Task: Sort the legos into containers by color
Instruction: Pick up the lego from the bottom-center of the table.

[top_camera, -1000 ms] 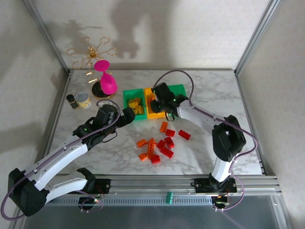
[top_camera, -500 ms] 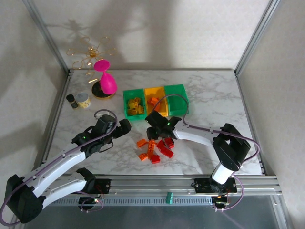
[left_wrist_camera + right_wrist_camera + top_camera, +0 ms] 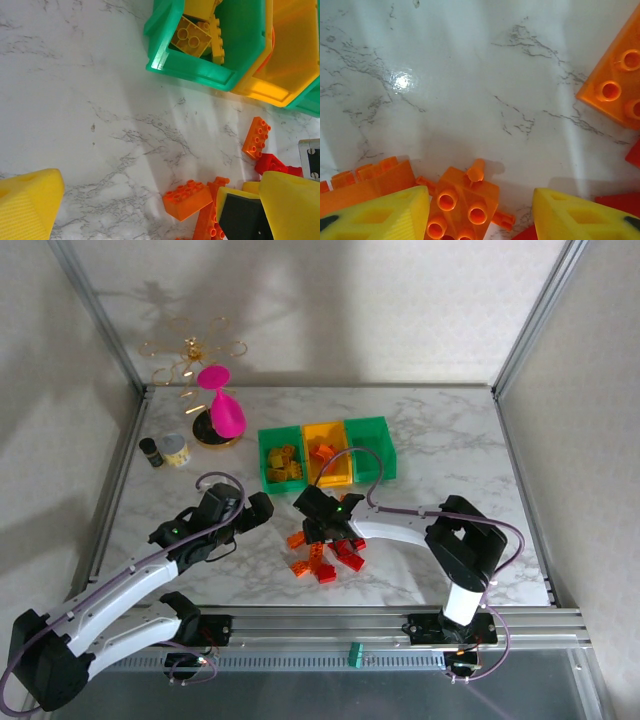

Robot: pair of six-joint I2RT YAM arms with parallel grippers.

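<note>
Shifted back toward the robot above the marble table (image 3: 440,440), right gripper (image 3: 318,532) at frame centre straddles an orange lego (image 3: 465,200), fingers spread.

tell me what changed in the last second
The right gripper swung from above the yellow-orange bin back to the loose pile, its fingers open either side of an orange brick. The left gripper drew back from the left green bin. The bins kept their places.
</note>
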